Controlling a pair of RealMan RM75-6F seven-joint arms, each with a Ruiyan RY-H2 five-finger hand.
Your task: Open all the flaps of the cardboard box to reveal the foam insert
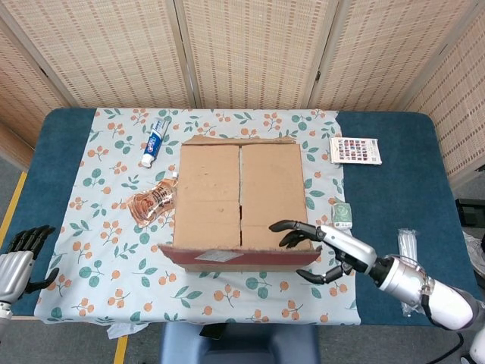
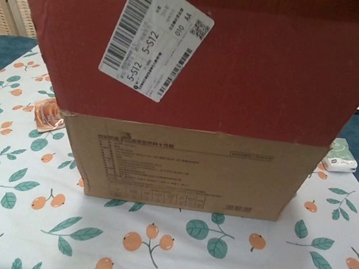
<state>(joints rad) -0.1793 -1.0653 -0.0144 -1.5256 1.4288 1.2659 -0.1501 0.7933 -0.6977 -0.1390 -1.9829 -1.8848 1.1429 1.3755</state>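
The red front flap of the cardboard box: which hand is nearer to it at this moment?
Right. The right hand is at the red front flap, fingers at its right end near the box's front right corner. The left hand sits at the table's far left edge, well apart from the box.
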